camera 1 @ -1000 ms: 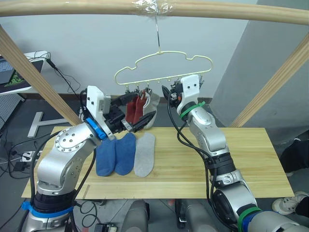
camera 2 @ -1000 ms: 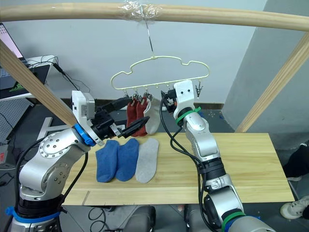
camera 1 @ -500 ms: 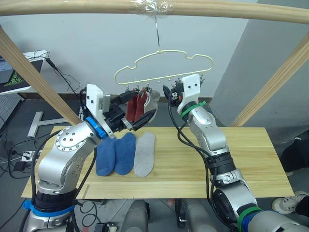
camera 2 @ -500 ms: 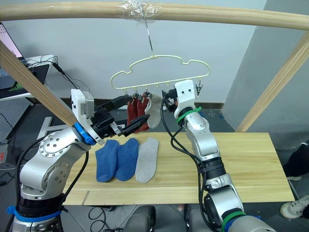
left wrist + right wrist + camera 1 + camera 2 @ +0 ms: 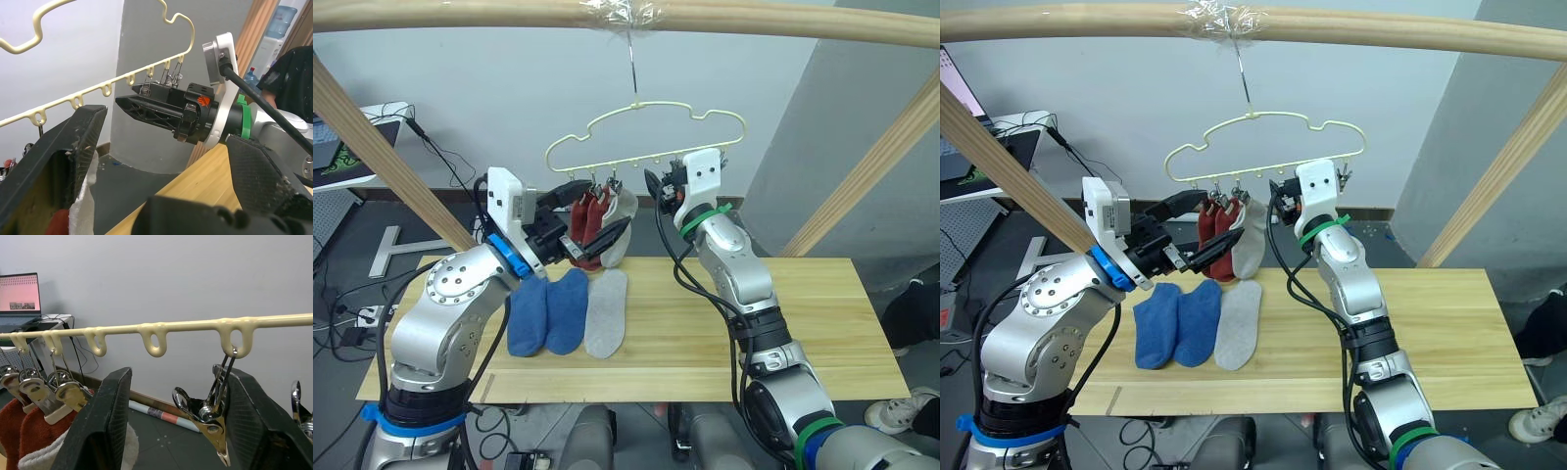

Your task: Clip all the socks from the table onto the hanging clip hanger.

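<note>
Socks are split three and three: two rust-red socks (image 5: 590, 217) and one light grey sock (image 5: 621, 217) hang side by side from the left-hand clips of the clip hanger (image 5: 646, 137), while two blue socks (image 5: 548, 310) and a second grey sock (image 5: 606, 312) lie flat on the table (image 5: 803, 313), toes pointing toward the robot. The left gripper (image 5: 592, 227) is raised just in front of the hung socks, its fingers spread apart around nothing; whether a fingertip brushes the grey fabric is hard to judge from the head views. The right gripper (image 5: 176, 431) is up at the hanger bar with its jaws apart, a free clip (image 5: 208, 413) dangling between them but not pinched. The relation that matters next is vertical: the three loose socks lie directly below and a little toward the robot from the left gripper, their long axes running front to back, so that arm is the nearer one for a pickup and would have to drop down to the table. The right gripper, already at the empty clips to the right of the hung socks, looks placed to squeeze one open.
</note>
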Action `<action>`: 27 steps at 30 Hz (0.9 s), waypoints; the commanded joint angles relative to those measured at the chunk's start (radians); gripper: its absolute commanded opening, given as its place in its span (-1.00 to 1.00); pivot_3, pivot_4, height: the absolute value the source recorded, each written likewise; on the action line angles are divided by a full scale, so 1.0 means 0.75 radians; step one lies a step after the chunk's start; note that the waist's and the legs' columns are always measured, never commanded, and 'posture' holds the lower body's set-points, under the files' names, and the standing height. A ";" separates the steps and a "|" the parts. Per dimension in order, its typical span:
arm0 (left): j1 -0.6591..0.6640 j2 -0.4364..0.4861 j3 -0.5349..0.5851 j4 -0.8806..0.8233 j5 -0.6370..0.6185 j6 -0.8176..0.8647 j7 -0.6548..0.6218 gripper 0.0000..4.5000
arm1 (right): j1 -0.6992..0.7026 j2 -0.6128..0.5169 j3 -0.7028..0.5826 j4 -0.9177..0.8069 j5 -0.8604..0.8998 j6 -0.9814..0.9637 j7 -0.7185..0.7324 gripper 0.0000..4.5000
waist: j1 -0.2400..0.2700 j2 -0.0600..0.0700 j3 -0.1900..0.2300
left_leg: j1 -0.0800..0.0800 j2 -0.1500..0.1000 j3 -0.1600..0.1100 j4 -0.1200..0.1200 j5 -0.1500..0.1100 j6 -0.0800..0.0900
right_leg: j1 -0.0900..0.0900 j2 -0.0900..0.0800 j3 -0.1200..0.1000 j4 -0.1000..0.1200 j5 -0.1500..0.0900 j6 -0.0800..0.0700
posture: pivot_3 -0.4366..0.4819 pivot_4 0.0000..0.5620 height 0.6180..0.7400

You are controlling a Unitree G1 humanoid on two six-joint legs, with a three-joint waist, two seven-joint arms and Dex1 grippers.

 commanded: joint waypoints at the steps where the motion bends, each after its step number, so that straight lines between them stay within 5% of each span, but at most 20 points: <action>1: -0.020 -0.003 0.031 -0.049 -0.017 -0.012 0.012 1.00 | -0.036 0.007 -0.008 -0.025 0.010 -0.034 -0.004 0.21 | 0.000 0.000 0.000 | 0.000 0.000 0.000 0.000 0.000 0.000 | 0.000 0.000 0.000 0.000 0.000 0.000 | 0.18 -0.18 1.00; 7: -0.023 -0.001 0.032 -0.047 -0.020 -0.010 0.008 1.00 | -0.034 0.006 -0.007 -0.019 0.010 -0.039 0.000 0.14 | 0.000 0.000 0.000 | 0.000 0.000 0.000 0.000 0.000 0.000 | 0.000 0.000 0.000 0.000 0.000 0.000 | 0.18 -0.17 1.00; 16: -0.022 -0.003 0.029 -0.052 -0.016 -0.011 0.011 1.00 | -0.034 -0.006 -0.008 -0.014 0.005 -0.040 0.000 -0.97 | 0.000 0.000 0.000 | 0.000 0.000 0.000 0.000 0.000 0.000 | 0.000 0.000 0.000 0.000 0.000 0.000 | 0.18 -0.15 1.00; 25: 0.013 -0.014 0.017 -0.070 -0.013 -0.001 0.024 1.00 | -0.024 -0.016 -0.009 -0.026 0.008 -0.031 0.004 -1.00 | 0.000 0.000 0.000 | 0.000 0.000 0.000 0.000 0.000 0.000 | 0.000 0.000 0.000 0.000 0.000 0.000 | 0.17 -0.14 1.00; 27: 0.131 -0.012 -0.040 -0.048 0.046 0.061 0.070 1.00 | -0.017 -0.026 -0.005 -0.041 0.015 -0.007 0.021 -1.00 | -0.002 0.000 0.000 | 0.000 0.000 0.000 0.000 0.000 0.000 | 0.000 0.000 0.000 0.000 0.000 0.000 | 0.15 -0.13 1.00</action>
